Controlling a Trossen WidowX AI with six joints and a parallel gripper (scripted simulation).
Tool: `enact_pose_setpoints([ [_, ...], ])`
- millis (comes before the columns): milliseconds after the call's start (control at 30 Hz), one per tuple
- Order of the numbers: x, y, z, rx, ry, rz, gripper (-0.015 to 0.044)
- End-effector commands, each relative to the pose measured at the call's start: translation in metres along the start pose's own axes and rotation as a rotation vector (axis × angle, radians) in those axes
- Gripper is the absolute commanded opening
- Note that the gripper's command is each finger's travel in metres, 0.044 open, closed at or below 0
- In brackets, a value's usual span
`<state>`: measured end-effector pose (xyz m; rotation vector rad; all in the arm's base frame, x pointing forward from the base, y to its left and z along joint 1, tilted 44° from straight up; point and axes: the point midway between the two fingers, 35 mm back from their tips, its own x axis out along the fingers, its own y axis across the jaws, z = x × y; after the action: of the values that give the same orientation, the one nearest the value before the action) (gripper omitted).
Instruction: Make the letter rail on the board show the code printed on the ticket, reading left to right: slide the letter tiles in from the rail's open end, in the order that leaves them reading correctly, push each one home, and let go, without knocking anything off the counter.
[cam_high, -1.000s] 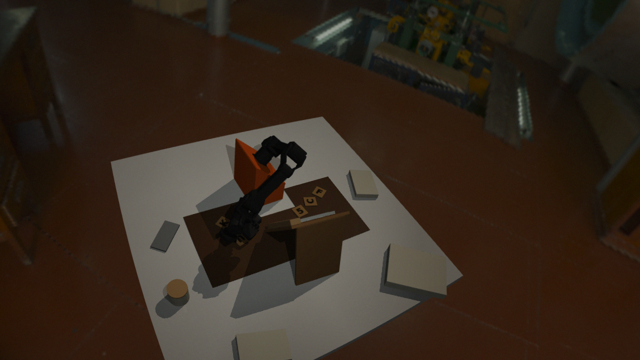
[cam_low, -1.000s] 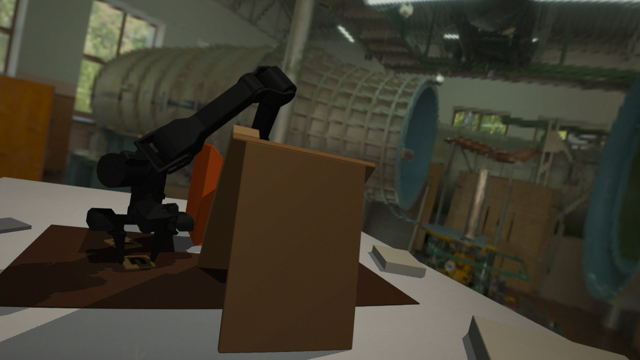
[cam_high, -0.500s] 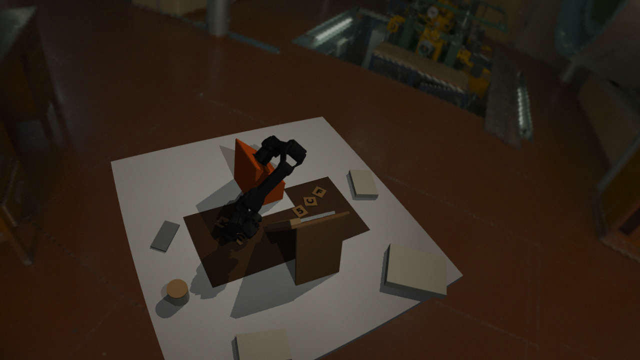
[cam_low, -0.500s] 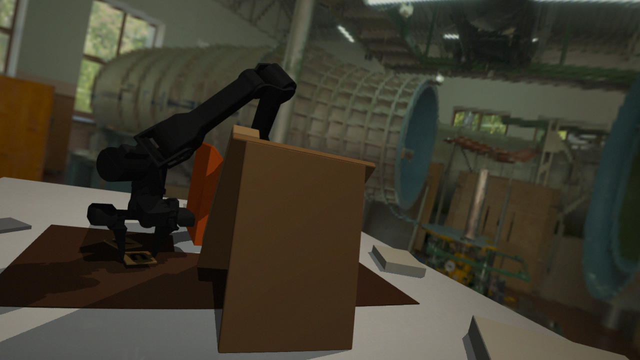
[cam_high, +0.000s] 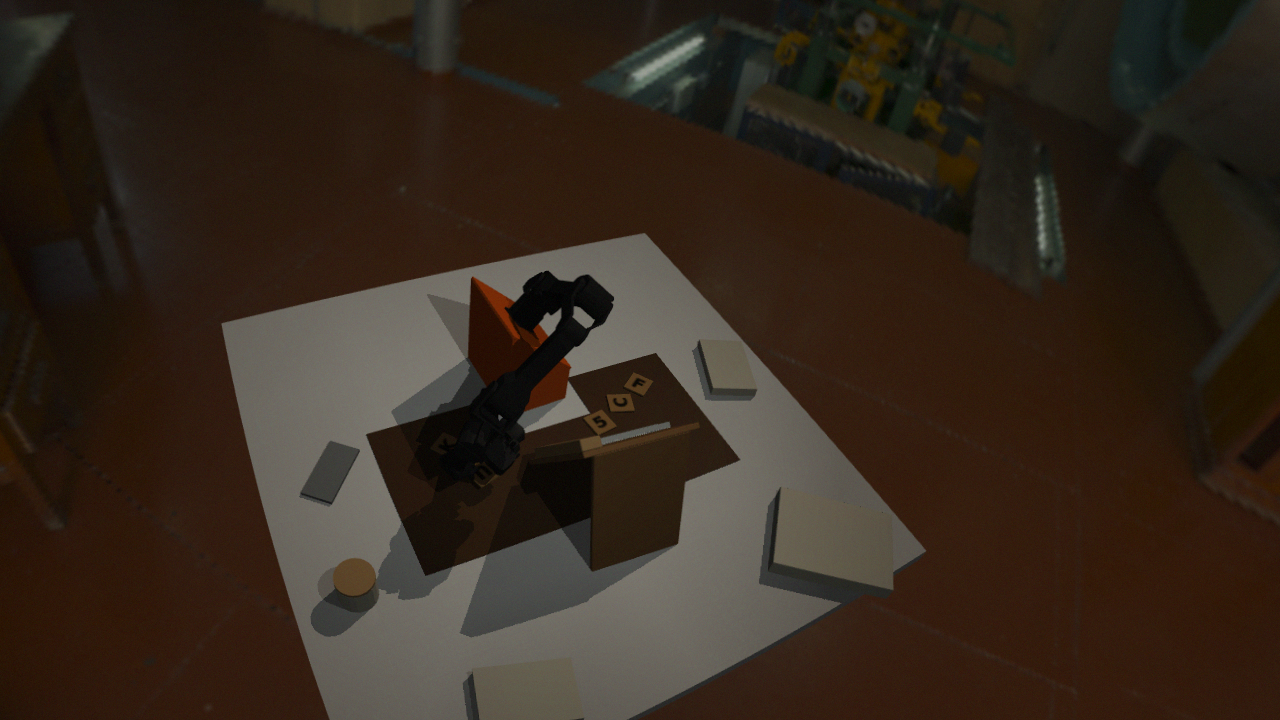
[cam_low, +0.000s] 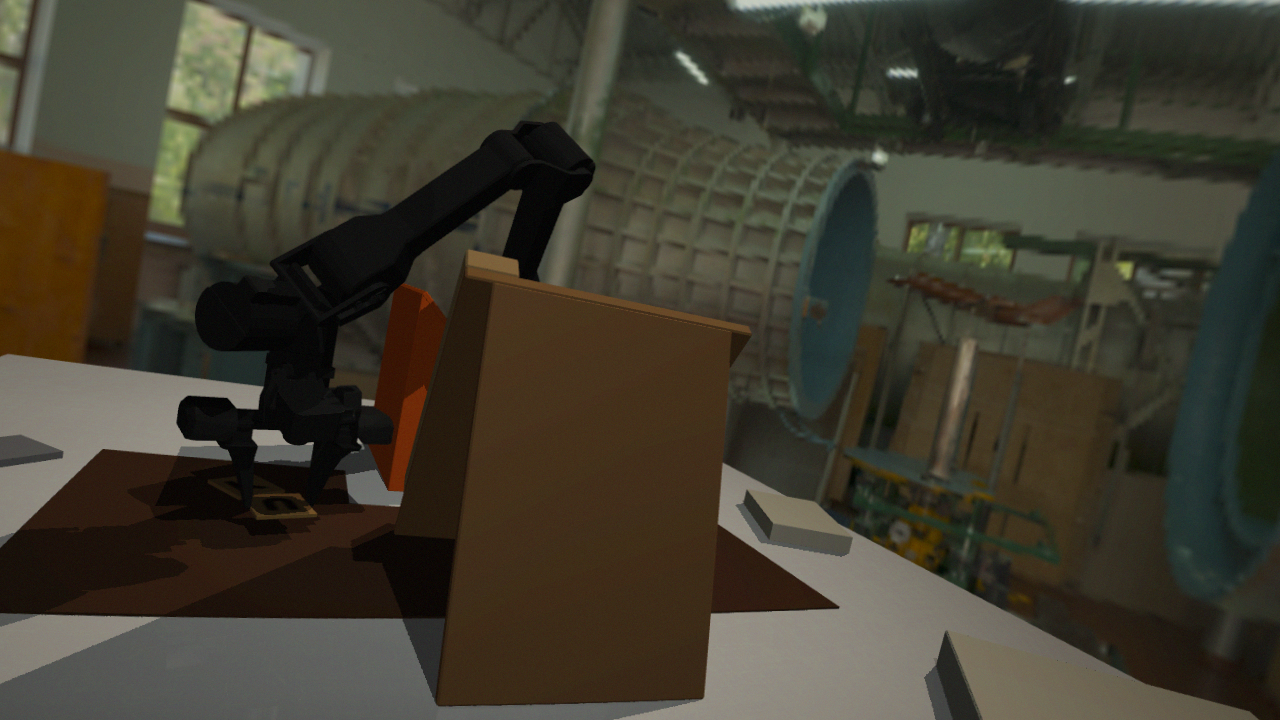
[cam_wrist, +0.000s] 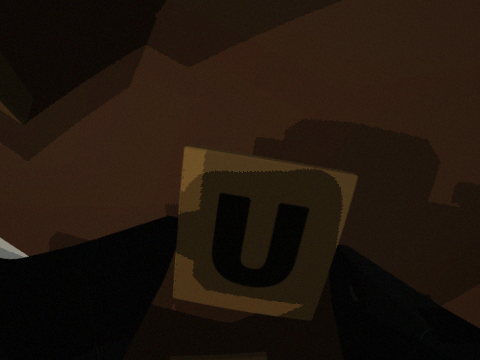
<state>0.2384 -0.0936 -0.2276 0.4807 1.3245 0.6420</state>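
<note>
My gripper (cam_low: 280, 503) (cam_wrist: 255, 243) is shut on the U tile (cam_high: 484, 476) (cam_low: 288, 508) (cam_wrist: 265, 180), with one finger at each side edge. The tile is low over the brown mat (cam_high: 711, 447) (cam_low: 268, 586); whether it touches cannot be told. A K tile (cam_high: 442, 444) (cam_low: 234, 485) lies just beyond. Tiles reading S (cam_high: 600, 421), C (cam_high: 620, 402) and F (cam_high: 638, 384) lie in a slanting row across the mat. The upright board (cam_high: 635, 501) (cam_low: 590, 483) turns its back to the top and exterior views. Its rail face and any printed code cannot be read.
An orange wedge (cam_high: 490, 331) (cam_low: 401, 394) stands behind the arm. A grey slab (cam_high: 330, 471) (cam_low: 25, 449) and a round tan-topped cylinder (cam_high: 354, 577) are at the left. Beige blocks (cam_high: 726, 368) (cam_high: 832, 541) (cam_high: 526, 691) lie around the counter.
</note>
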Motion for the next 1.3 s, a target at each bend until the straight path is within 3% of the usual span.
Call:
enact_pose_setpoints([
  [0, -0.003, 0.0, 0.0, -0.004, 0.006, -0.002, 0.0],
  [800, -0.024, 0.004, 0.014, 0.067, 0.019, -0.075, 0.0],
  [1267, -0.069, -0.008, 0.03, 0.161, -0.042, -0.232, 0.0],
])
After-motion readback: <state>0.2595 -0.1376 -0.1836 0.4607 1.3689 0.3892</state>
